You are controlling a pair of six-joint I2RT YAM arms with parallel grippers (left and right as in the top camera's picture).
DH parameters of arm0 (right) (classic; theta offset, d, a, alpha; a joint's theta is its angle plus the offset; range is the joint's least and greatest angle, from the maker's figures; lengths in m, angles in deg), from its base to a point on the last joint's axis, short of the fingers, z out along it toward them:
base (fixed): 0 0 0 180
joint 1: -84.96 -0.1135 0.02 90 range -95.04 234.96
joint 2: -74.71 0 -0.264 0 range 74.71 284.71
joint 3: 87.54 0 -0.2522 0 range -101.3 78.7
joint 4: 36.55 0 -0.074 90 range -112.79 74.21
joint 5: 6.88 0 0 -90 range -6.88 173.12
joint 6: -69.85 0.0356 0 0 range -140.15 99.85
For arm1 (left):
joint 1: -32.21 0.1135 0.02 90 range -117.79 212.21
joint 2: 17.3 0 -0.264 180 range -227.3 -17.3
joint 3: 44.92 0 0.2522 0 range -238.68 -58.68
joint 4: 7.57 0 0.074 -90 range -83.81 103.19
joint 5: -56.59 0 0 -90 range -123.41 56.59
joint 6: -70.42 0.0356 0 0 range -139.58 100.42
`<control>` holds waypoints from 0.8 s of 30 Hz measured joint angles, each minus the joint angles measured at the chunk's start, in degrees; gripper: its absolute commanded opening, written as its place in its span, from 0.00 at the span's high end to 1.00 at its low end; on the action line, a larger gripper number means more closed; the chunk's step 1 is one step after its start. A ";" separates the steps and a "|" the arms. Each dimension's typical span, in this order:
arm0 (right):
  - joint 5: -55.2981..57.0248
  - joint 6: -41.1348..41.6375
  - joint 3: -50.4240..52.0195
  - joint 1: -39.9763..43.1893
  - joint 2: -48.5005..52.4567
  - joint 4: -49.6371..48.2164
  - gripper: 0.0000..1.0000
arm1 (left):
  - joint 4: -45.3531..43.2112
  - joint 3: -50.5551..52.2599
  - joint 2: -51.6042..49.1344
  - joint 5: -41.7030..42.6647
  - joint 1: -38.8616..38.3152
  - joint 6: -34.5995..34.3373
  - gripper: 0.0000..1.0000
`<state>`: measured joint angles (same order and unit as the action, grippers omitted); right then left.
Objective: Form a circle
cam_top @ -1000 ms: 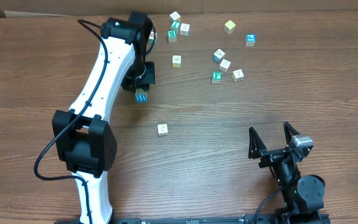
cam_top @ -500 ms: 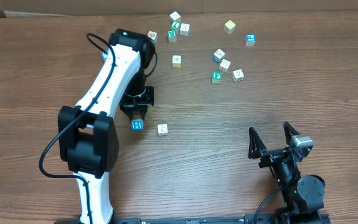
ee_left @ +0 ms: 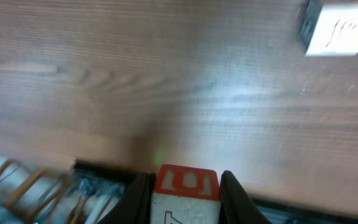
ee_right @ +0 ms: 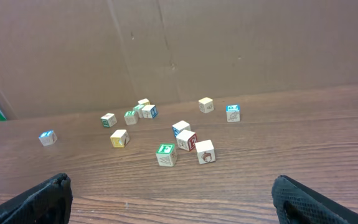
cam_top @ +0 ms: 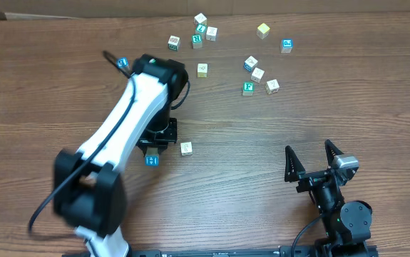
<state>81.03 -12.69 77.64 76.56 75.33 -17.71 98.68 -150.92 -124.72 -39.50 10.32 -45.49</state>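
1. A robot lab bench is what is being looked at here.
2. A wood-grain table [cam_top: 276, 135] is backed by a plain cardboard wall [ee_right: 228, 43].
3. The left arm [cam_top: 130, 121] and the right arm [cam_top: 340, 210] are fixed along a black rail [cam_top: 226, 252].
4. Small alphabet cubes [ee_right: 166, 154] are scattered on the wood.

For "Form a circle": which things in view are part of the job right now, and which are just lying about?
In the job: left claw, gripping the blue-faced cube; lone cube on the table close by.
Lying about for now: scattered cubes farther back; right claw, open, touching nothing.
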 measured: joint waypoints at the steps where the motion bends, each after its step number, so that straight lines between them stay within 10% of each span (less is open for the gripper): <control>1: 0.00 0.00 0.00 0.00 0.00 0.00 0.00 | -1.81 1.42 2.16 -0.35 0.00 -1.09 0.96; 24: -0.02 0.00 0.00 0.00 0.00 0.04 0.00 | -41.55 25.27 8.50 1.57 0.00 -14.23 0.96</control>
<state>81.01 -12.69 77.64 76.56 75.33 -17.67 57.13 -125.66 -116.22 -37.93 10.32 -59.72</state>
